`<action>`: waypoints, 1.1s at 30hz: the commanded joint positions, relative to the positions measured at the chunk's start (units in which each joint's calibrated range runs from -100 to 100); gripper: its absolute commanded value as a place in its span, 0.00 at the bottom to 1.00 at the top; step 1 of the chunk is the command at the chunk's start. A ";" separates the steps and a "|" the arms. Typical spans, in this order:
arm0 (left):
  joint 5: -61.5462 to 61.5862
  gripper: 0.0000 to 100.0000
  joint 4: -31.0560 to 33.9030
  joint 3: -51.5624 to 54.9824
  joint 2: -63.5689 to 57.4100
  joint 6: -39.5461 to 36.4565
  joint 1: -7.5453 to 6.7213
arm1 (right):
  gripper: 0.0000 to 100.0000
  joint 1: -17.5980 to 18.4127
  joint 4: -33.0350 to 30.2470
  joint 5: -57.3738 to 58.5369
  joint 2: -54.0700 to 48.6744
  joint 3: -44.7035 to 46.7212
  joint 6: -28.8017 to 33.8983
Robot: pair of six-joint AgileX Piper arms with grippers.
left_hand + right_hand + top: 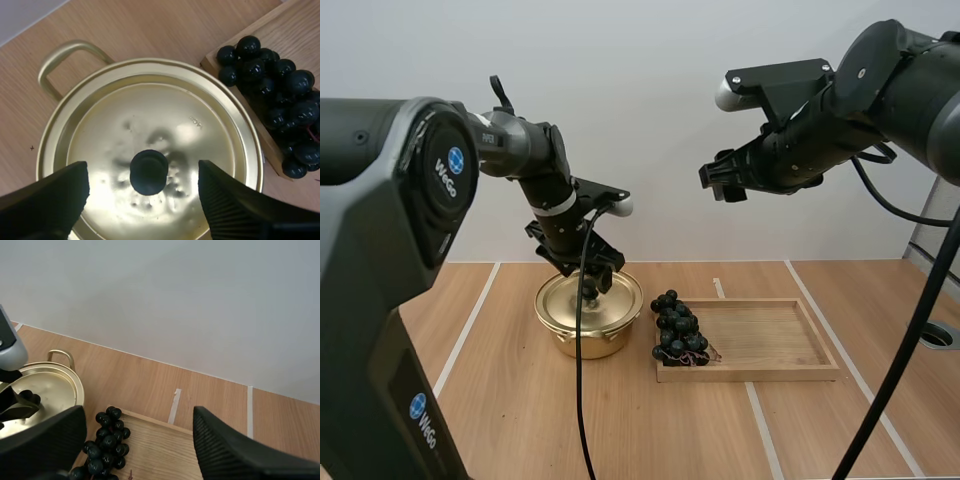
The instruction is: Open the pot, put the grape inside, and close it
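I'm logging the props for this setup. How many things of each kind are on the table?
pot: 1
lid: 1
bunch of grapes: 1
wooden tray: 1
Total: 4
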 commanded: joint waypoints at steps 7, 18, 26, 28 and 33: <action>0.30 1.00 -0.73 -0.36 0.30 -0.29 -0.21 | 1.00 -0.22 0.70 0.96 -0.41 -0.63 -1.09; 0.67 0.44 -0.73 -0.36 0.30 -1.01 -0.21 | 1.00 -0.22 1.50 1.16 -0.41 -0.63 -1.36; 0.80 0.03 -0.73 -0.36 0.30 -1.37 -0.21 | 1.00 -0.22 1.50 1.60 -0.41 -0.63 -1.34; 0.80 0.00 -0.73 -0.36 0.30 -1.37 -0.21 | 1.00 -0.22 1.50 1.99 -0.41 -0.63 -1.34; 0.80 0.00 -0.73 -0.36 0.30 -1.37 -0.21 | 1.00 -0.22 1.50 3.12 -0.41 -0.63 -1.49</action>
